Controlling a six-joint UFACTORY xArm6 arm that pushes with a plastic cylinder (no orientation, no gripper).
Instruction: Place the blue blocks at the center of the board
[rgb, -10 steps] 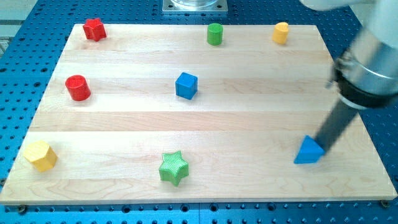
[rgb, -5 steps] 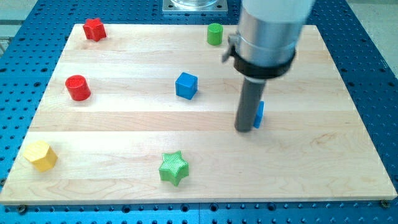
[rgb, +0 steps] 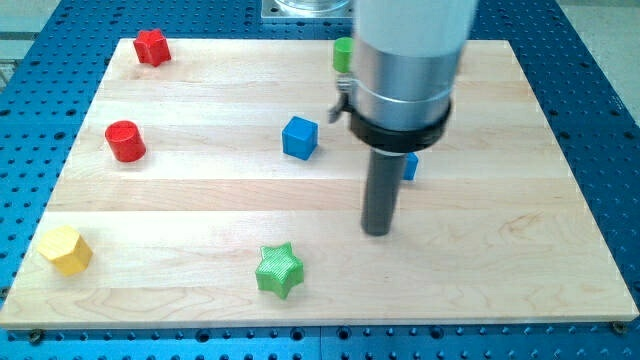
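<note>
A blue cube sits near the board's middle, a little left of centre. A second blue block, a triangle earlier, is mostly hidden behind my rod; only a sliver shows at the rod's right. My tip rests on the wooden board, below and slightly left of that sliver, apart from it. The blue cube lies up and to the left of the tip.
A red star is at the top left, a red cylinder at the left, a yellow hexagon at the bottom left, a green star at the bottom middle. A green cylinder is partly hidden at the top.
The blue triangle was pushed from the lower right up toward the centre. My tip has since moved down and left, away from it. The arm now hides the yellow cylinder at the top right.
</note>
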